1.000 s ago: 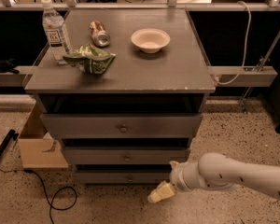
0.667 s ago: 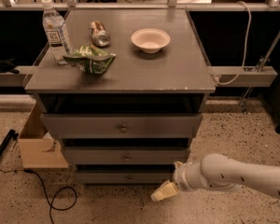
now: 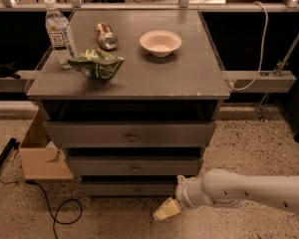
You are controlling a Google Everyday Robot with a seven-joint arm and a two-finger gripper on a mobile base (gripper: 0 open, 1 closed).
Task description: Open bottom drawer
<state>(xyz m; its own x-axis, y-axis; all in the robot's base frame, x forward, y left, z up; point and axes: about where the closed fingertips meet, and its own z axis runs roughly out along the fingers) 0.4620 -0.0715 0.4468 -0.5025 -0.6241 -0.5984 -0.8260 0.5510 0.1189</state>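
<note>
The bottom drawer [image 3: 129,188] is the narrowest grey front of the three, low in the grey cabinet, with a small round knob [image 3: 138,188] at its centre; it looks closed. My gripper [image 3: 165,210] is on the end of a white arm that comes in from the right. It hangs just above the floor, a little to the right of and in front of the knob, apart from the drawer.
The middle drawer [image 3: 134,167] and top drawer [image 3: 130,134] sit above. On the cabinet top stand a water bottle [image 3: 59,33], a can [image 3: 105,36], a green chip bag [image 3: 96,64] and a white bowl [image 3: 160,43]. A cardboard box [image 3: 42,158] and a black cable [image 3: 55,214] lie at the left.
My gripper and arm have shifted slightly to the left and a touch lower. The drawers have not moved.
</note>
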